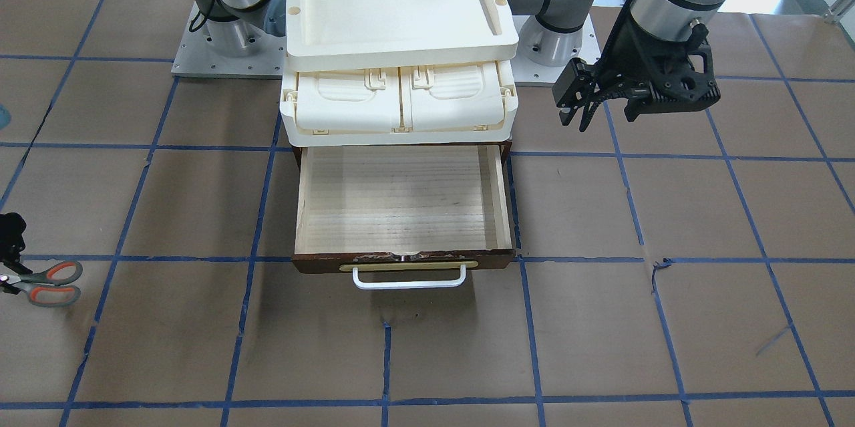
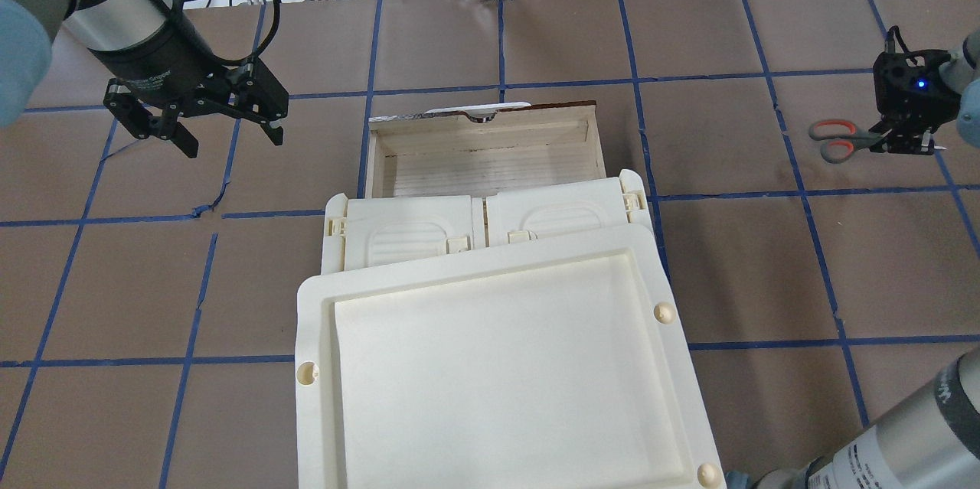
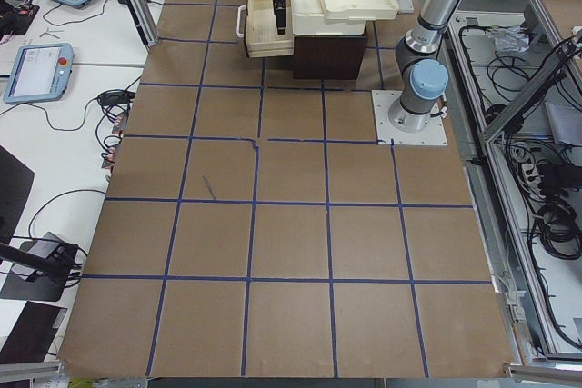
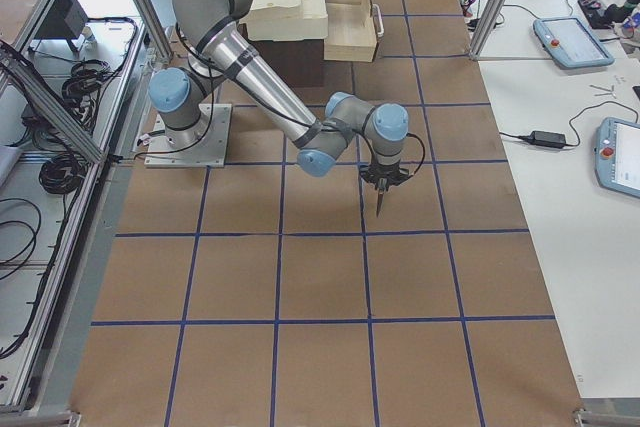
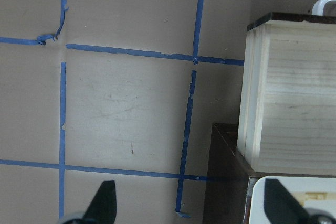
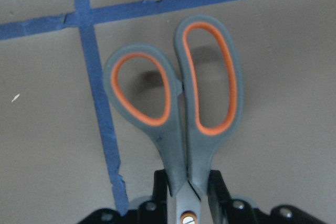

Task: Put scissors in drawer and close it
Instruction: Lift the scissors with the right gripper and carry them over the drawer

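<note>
The scissors (image 1: 50,283), with grey-and-orange loop handles, are above the middle of the table on my right side. My right gripper (image 1: 10,266) is shut on them near the pivot. In the right wrist view the fingers (image 6: 218,190) clamp both sides of the scissors (image 6: 178,98); the blades are hidden. The overhead view shows the scissors (image 2: 834,138) sticking out of the right gripper (image 2: 903,138). The drawer (image 1: 401,200) is pulled open, its pale wood inside bare, its white handle (image 1: 409,278) in front. My left gripper (image 1: 581,103) is open and empty beside the drawer, above the table.
Two stacked cream plastic trays (image 1: 401,6) sit on the dark cabinet behind the drawer and overhang it. The brown table (image 1: 668,333) carries a blue tape grid. In the left wrist view the drawer's side (image 5: 283,93) is to the right of the open left gripper (image 5: 189,203).
</note>
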You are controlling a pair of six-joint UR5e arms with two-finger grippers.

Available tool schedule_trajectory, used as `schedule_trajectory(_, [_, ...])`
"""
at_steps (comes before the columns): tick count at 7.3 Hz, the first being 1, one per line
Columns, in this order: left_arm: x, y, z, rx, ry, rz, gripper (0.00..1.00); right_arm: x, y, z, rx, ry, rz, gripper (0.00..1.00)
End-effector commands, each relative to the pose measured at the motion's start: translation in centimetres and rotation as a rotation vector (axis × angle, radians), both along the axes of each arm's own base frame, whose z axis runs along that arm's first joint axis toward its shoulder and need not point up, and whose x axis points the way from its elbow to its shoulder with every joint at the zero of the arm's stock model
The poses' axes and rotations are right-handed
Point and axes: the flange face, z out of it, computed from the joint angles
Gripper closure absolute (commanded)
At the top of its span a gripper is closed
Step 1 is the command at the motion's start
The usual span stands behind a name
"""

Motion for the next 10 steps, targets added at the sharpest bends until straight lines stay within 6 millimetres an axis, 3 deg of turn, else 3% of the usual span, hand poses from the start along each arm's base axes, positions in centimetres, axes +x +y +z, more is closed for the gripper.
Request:
schedule_trajectory(1, [0.1, 0.0, 0.1, -0.002, 0.002, 0.001, 0.00, 10.1, -0.4, 8.9, -0.038, -0.035, -0.043, 1.00])
schedule_trajectory(3, [0.0, 0.0, 0.1, -0.002, 0.000, 0.000, 0.00, 22.1, 0.7, 14.1, -0.091, -0.074, 0.048, 1.00])
schedule_trajectory(5, [0.0, 0.0, 0.1, -0.002, 0.000, 0.000, 0.00, 36.4, 2.5, 15.4, -0.096, -0.106, 0.108, 1.00])
schedule_trajectory(6, [0.0, 0.0, 0.2, -0.003, 0.000, 0.000, 0.00, 42.2, 3.5, 16.1, -0.102, -0.120, 0.143, 1.00])
schedule_trajectory(8, [0.1, 0.0, 0.2, -0.003, 0.000, 0.001, 0.00, 50.2, 5.1, 16.8, -0.064, -0.132, 0.176, 1.00])
schedule_trajectory(9, [0.0, 0.0, 0.1, -0.002, 0.002, 0.000, 0.00, 53.8, 5.9, 15.7, -0.036, -0.135, 0.175, 1.00])
schedule_trajectory(10, [0.0, 0.0, 0.2, -0.003, 0.000, 0.000, 0.00, 55.6, 6.5, 13.9, -0.017, -0.092, 0.184, 1.00])
